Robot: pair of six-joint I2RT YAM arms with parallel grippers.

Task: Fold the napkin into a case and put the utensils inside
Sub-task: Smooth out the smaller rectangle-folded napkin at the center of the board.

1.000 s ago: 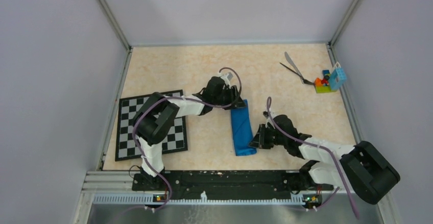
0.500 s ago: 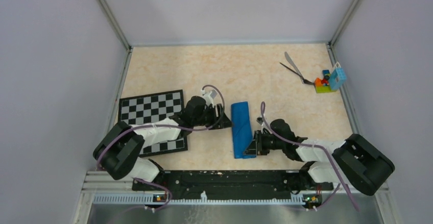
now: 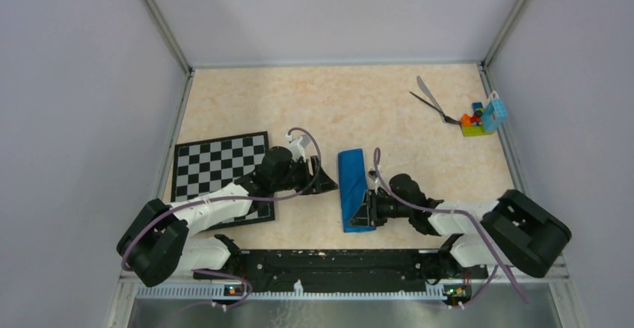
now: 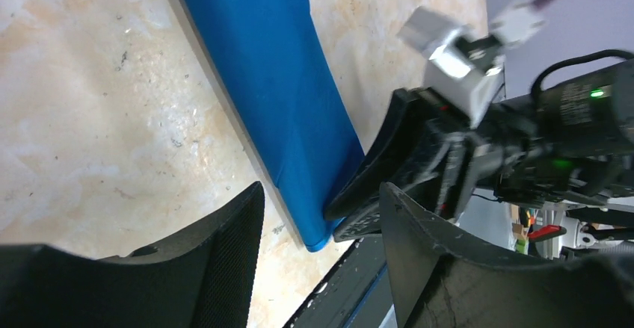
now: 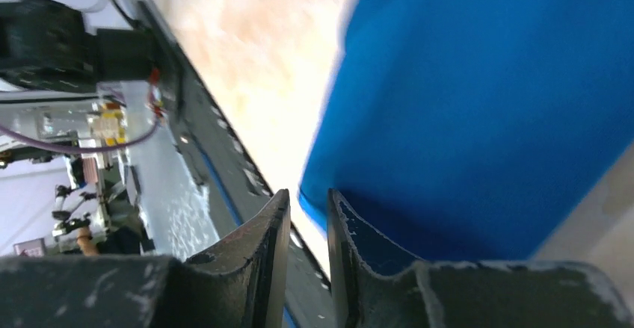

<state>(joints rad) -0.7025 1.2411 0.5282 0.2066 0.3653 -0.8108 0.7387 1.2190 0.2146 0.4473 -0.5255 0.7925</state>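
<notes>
While the napkin (image 3: 353,186) sits folded up as a narrow blue case (image 4: 277,81) around the middle of the surface (image 3: 299,104), lying lengthwise from near edge toward far edge, nothing is inside it as far as I can see. The right hand (image 3: 366,210) is down at the case's near end, coming in from the right side. Its fingers (image 5: 273,216) have only a slim gap between them, and I can't see anything in that gap; one finger is right up against the cloth edge. The left hand (image 3: 329,182) is just beside the long left edge of the case, not touching it. It's spread fairly wide and holds nothing.

The utensils are well apart from all this, up by the far right corner. The silver one (image 3: 424,89) and the thin black one (image 3: 434,107) lie close together at an angle, just beside a small pile of colourful toy blocks (image 3: 478,119). Over by the left edge there's a chessboard (image 3: 217,164), with the left arm stretched across its near part.
</notes>
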